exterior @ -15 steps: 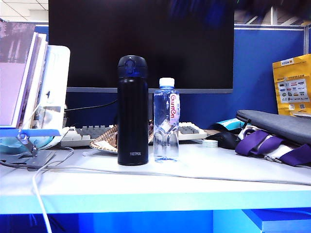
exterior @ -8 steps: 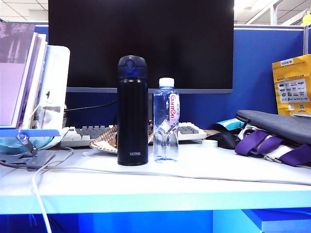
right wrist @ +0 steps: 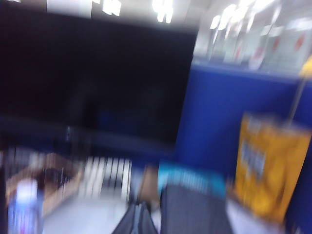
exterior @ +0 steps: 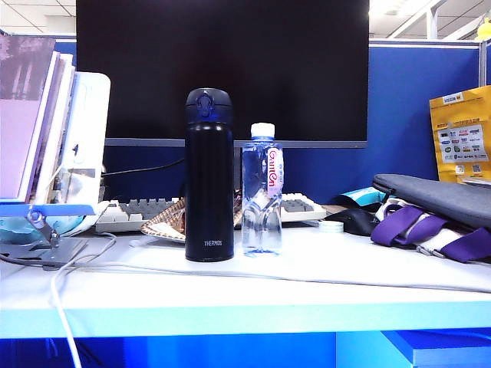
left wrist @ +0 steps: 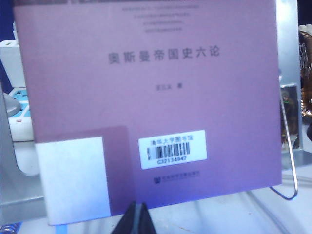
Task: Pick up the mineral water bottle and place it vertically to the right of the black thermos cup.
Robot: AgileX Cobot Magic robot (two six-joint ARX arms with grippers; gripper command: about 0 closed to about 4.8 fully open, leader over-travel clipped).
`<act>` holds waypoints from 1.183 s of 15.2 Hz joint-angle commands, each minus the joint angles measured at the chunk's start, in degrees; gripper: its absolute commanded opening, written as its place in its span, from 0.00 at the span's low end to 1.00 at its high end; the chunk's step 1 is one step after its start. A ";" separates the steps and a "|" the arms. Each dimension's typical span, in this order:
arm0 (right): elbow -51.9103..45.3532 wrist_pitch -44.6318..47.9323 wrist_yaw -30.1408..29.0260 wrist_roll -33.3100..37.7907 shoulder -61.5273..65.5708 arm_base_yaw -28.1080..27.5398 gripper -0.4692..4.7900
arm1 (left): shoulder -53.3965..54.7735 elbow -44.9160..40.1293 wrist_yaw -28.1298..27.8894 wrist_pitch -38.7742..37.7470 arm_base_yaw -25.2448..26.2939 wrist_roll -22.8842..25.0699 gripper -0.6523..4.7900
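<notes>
The black thermos cup stands upright in the middle of the white desk. Just to its right the mineral water bottle also stands upright, clear with a white cap, a narrow gap between them. Neither arm shows in the exterior view. My left gripper is shut and empty, its tips together in front of a purple book. My right gripper is shut and empty too, in a blurred view over the desk. There the bottle shows well off to one side of the gripper.
A black monitor and a keyboard sit behind the two containers. Books on a stand fill the left side. A grey bag with purple straps, a mouse and a yellow package are at the right. A white cable crosses the front.
A dark blurred arm at the top right of the exterior view one second ago has left the frame. Thermos and bottle have not moved.
</notes>
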 commanded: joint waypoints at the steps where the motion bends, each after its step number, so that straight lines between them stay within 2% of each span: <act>1: -6.60 0.66 -1.95 4.09 -0.11 -0.02 0.08 | -0.17 -0.02 -0.17 -0.70 0.13 0.02 0.11; 4: -16.96 6.21 -2.73 5.64 -0.11 -2.45 0.08 | -0.17 -0.02 -0.17 -0.70 0.13 0.02 0.11; 5: -21.77 10.27 -5.64 9.62 -0.13 -6.78 0.09 | -0.17 -0.02 -0.17 -0.70 0.13 0.02 0.11; 6: -23.19 11.39 -6.43 10.34 -0.20 -8.50 0.09 | -0.17 -0.02 -0.17 -0.70 0.11 0.02 0.11; 9: -25.75 11.78 -6.16 15.87 -1.75 -15.45 0.09 | -0.17 -0.02 -0.17 -0.70 0.13 0.02 0.11; 11: -26.60 8.72 -6.19 16.15 -4.55 -19.21 0.21 | -0.17 -0.02 -0.17 -0.70 0.13 0.02 0.11; 14: -27.78 1.05 -7.10 17.42 -11.82 -22.49 0.22 | -0.17 -0.02 -0.17 -0.70 0.13 0.02 0.11; 15: -29.62 -0.02 -8.50 17.62 -15.56 -22.99 0.22 | -0.17 -0.02 -0.17 -0.70 0.13 0.02 0.11; 18: -33.75 -0.09 -12.41 20.04 -16.22 -23.39 0.21 | -0.17 -0.02 -0.20 -0.70 0.11 0.02 0.11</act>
